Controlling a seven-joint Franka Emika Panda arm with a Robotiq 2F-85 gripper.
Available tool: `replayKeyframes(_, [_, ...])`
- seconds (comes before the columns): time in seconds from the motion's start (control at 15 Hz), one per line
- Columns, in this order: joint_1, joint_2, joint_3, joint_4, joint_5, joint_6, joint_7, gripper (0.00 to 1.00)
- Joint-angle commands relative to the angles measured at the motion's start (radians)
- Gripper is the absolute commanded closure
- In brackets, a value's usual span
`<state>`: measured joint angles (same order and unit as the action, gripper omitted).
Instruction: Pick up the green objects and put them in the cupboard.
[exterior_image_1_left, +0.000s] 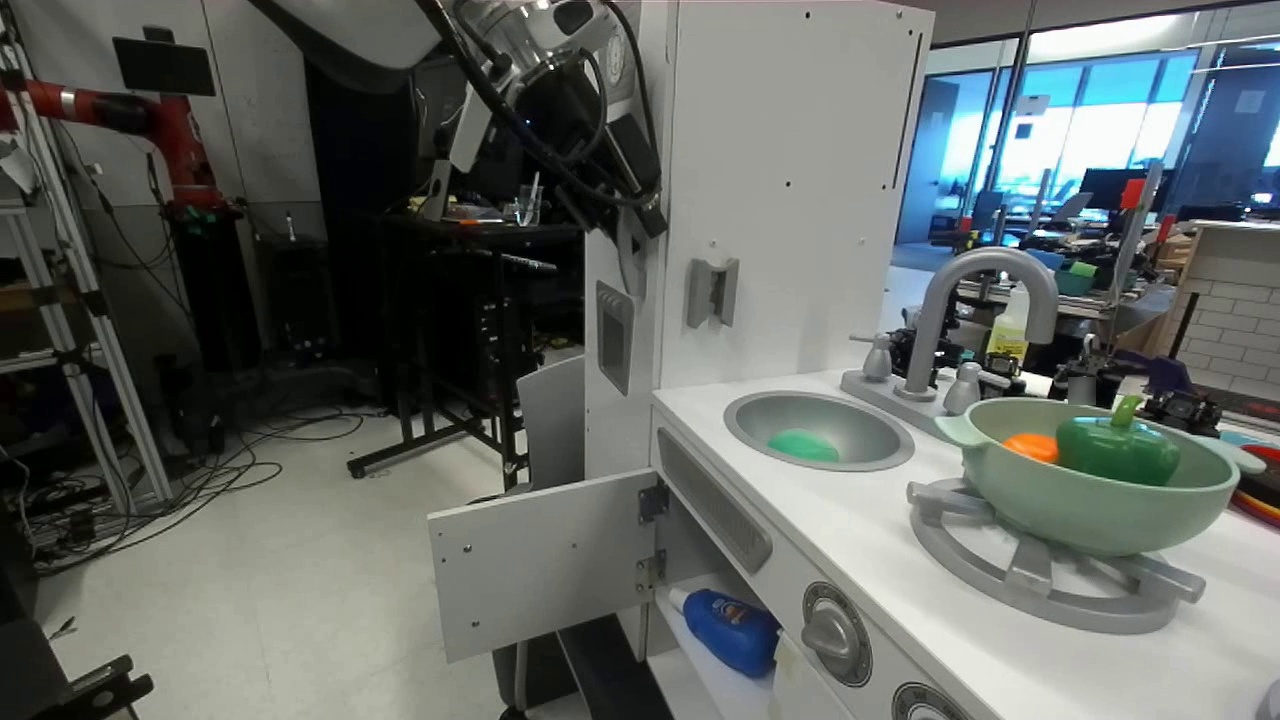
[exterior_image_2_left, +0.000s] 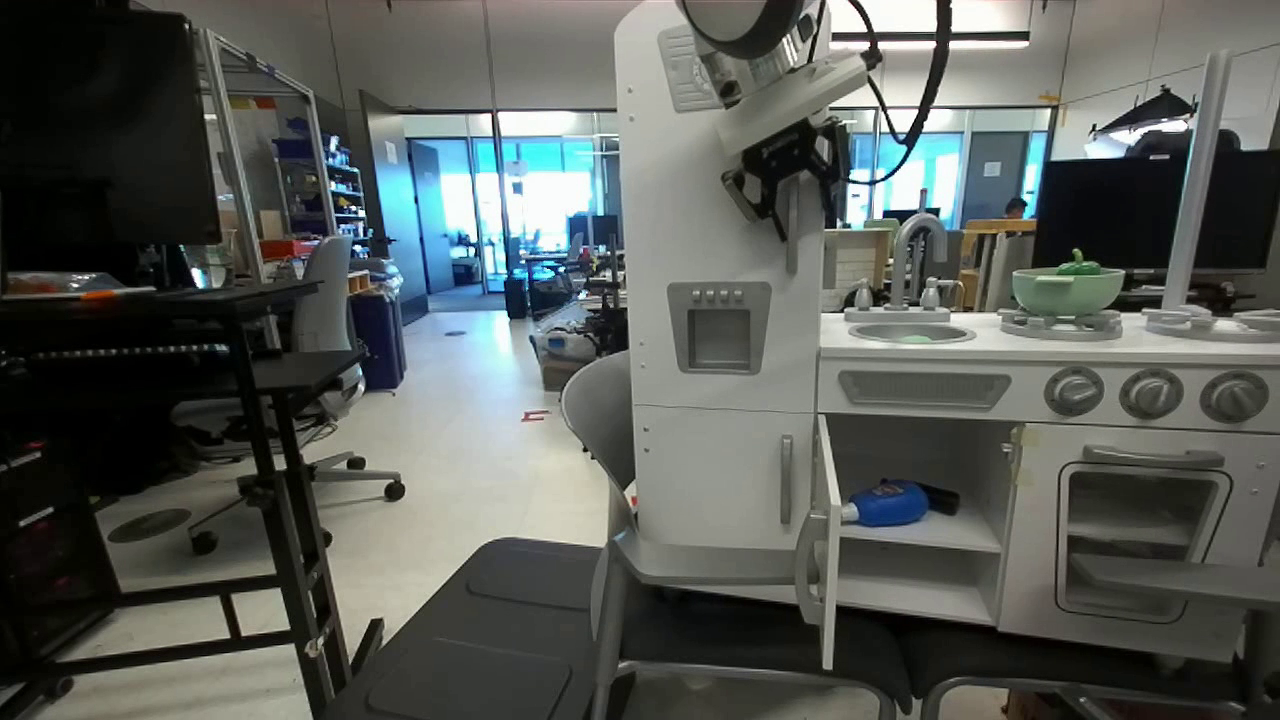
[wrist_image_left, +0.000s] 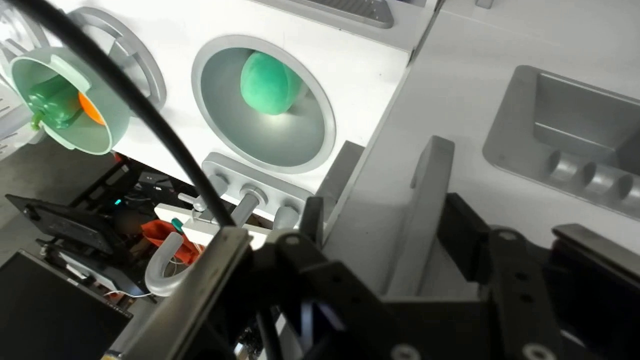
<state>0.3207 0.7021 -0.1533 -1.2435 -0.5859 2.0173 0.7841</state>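
The tall white cupboard (exterior_image_2_left: 720, 235) stands left of the sink, its upper door closed. My gripper (wrist_image_left: 382, 215) is open at that door's grey handle (wrist_image_left: 425, 200), which lies between its fingers. The handle is close to the right-hand finger (wrist_image_left: 457, 235) of the wrist view; a clear gap parts it from the opposite one. Whether they touch, I cannot tell. One green object, a rounded smooth piece (wrist_image_left: 267, 82), lies in the grey sink. Another, a green bell pepper (exterior_image_1_left: 1120, 445), sits in the pale green bowl (exterior_image_1_left: 1100, 510). Inside the cupboard is hidden.
An orange piece (exterior_image_1_left: 1030, 447) shares the bowl, which rests on a grey burner (exterior_image_1_left: 1040, 600). A grey faucet (exterior_image_1_left: 985, 265) rises behind the sink. Below, a low door (exterior_image_1_left: 550, 570) is swung outward, with a blue bottle (exterior_image_2_left: 890, 503) inside. Chairs (exterior_image_2_left: 600, 440) stand in front.
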Motion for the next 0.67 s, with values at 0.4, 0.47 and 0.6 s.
replayKeyframes(0.4, [0.027,-0.097,0.008,-0.113,-0.035,0.000,0.020,0.69])
replayKeyframes(0.47, [0.030,-0.122,0.012,-0.153,-0.036,0.011,0.031,0.69])
replayKeyframes(0.6, [0.045,-0.156,0.025,-0.188,-0.034,0.000,0.049,0.69])
